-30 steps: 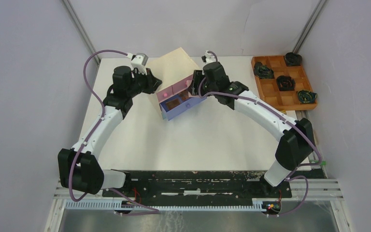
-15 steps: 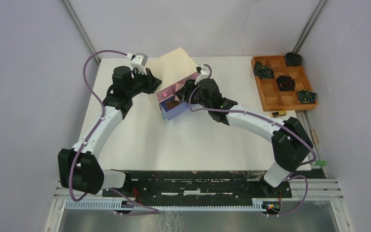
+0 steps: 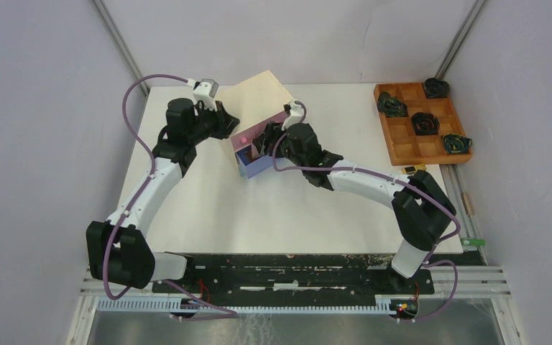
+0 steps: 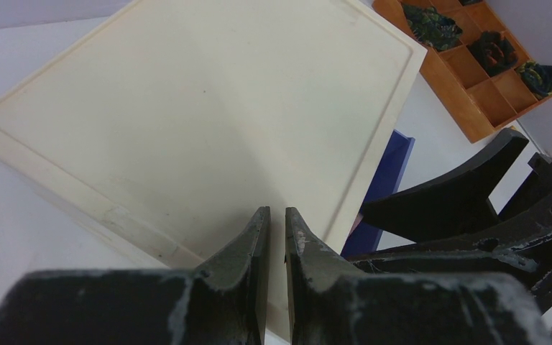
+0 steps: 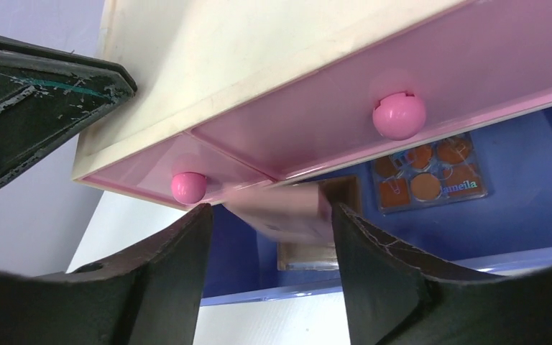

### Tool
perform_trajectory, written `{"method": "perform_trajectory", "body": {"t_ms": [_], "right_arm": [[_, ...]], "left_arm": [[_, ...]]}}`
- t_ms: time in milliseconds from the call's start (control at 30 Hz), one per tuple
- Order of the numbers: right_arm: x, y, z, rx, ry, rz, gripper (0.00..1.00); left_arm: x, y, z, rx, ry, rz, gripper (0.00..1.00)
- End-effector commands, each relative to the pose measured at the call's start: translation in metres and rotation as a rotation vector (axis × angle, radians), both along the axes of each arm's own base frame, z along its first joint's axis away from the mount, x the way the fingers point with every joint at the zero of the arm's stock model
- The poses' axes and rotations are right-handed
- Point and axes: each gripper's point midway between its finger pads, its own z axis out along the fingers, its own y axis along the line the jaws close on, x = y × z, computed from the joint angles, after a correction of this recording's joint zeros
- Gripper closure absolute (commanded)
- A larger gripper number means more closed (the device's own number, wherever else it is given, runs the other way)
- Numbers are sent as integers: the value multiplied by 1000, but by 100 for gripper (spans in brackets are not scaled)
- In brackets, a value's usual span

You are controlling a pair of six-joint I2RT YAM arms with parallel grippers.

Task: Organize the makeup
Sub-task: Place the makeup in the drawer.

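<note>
The pale wooden chest (image 3: pixel 262 92) stands at the table's back with its blue drawer (image 5: pixel 517 208) pulled out. My right gripper (image 5: pixel 272 208) hangs open over the drawer's left end. A pinkish-brown makeup box (image 5: pixel 280 212), blurred by motion, is between its fingers. Under it in the drawer lies a brown palette (image 5: pixel 309 255), and to the right an orange-toned palette (image 5: pixel 428 172). My left gripper (image 4: pixel 277 210) is shut on nothing, its tips over the chest's top (image 4: pixel 208 115) at the left corner. The rest of the makeup is hidden or out of view.
Two pink drawers with round knobs (image 5: pixel 399 115) sit shut above the blue one. An orange-brown grid tray (image 3: pixel 402 152) with dark coiled objects (image 3: pixel 425 122) stands at the back right. A small gold thing (image 3: pixel 417 167) lies below the tray, by my right arm.
My right arm has swung left along the blue drawer and its jaws have widened; the pinkish-brown box is now blurred between them. The left arm has not moved.
</note>
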Motion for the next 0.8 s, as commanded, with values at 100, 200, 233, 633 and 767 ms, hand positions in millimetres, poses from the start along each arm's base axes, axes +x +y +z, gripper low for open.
{"method": "perform_trajectory", "body": {"t_ms": [100,200,233,633,767], "right_arm": [[4,-6,28,8,-95,-38,24],[0,-9,31,5,-111,-40,25],[-2,-9,34,-1,-124,-41,25],[-38,-37,80,-158,-255,-26,57],[-45,-51,60,-228,-206,-31,99]], "left_arm": [[-10,0,-20,2,79,-13,80],[-10,0,-20,2,80,-11,80],[-10,0,-21,2,81,-10,80],[-8,0,-26,-1,96,-11,80],[-7,0,-27,-1,98,-11,80]]}}
